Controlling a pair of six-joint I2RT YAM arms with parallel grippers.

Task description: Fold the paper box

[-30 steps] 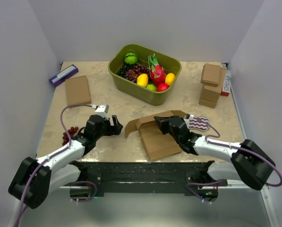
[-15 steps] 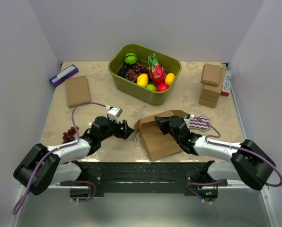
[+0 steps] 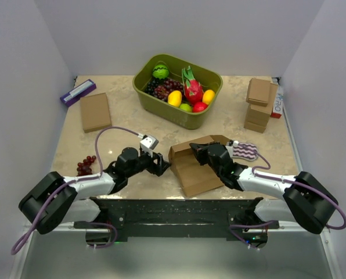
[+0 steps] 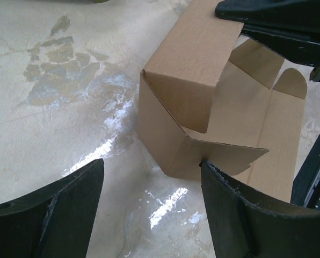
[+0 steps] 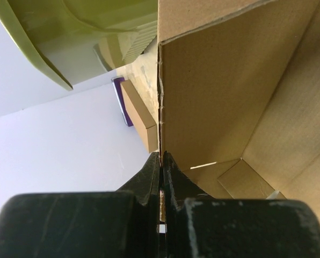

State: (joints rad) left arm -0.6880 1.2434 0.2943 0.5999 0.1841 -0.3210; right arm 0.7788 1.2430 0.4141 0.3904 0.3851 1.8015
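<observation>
Two grippers at paper box [image 3: 191, 172]: right gripper [image 3: 197, 149] pinching raised wall; left gripper [image 3: 162, 165] spread, facing box's left corner.

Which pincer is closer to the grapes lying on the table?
Left. The left pincer is right of the loose grapes; the right pincer is farther off, clamped on the paper box.

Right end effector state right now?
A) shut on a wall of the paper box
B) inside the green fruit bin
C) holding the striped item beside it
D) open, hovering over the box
A: in the right wrist view the right end effector is pinched shut on the thin edge of a raised wall of the paper box.
</observation>
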